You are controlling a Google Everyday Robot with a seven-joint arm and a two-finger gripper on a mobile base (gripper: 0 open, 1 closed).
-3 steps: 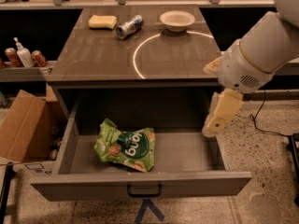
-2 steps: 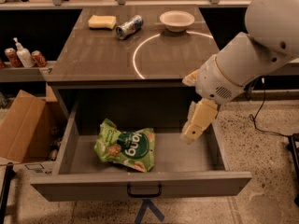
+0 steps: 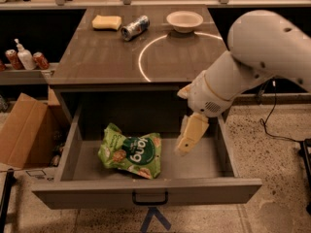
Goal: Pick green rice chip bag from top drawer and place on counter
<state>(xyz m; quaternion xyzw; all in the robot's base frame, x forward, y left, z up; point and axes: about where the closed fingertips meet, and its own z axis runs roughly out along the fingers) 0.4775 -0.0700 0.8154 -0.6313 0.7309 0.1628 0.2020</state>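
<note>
1. Far left of frame: a cardboard box [image 3: 22, 135] stands on the floor beside the cabinet. This item is not involved in the task.
2. Upper left to upper centre: the counter [image 3: 97, 57] carries a yellow sponge [image 3: 107, 22], a tipped can [image 3: 135, 27] and a white bowl [image 3: 184, 21]. The bare stretch beside its white circle line [image 3: 141, 57] looks suitable for the placement.
3. Lower centre: the top drawer [image 3: 146, 191] is pulled fully out, with its pull handle [image 3: 150, 198] facing the camera.
4. Lower centre-left: the green rice chip bag [image 3: 130, 152] lies flat on the drawer floor, label up. It occupies the same spot as one second ago and is untouched.
5. Centre-right: the gripper [image 3: 187, 142] hangs pointing down inside the drawer opening, just right of the bag and apart from it. It is released, and it grasps nothing.
6. Change noted: within the last second the gripper has travelled leftward from the drawer's right wall to the bag's right edge, and sits lower in the opening.
7. Assessment: the approach is nearly complete. The grasp, the lift and the placement on the counter are all outstanding.
8. Right of frame: the white arm [image 3: 262, 47] reaches in from the upper right.
</note>
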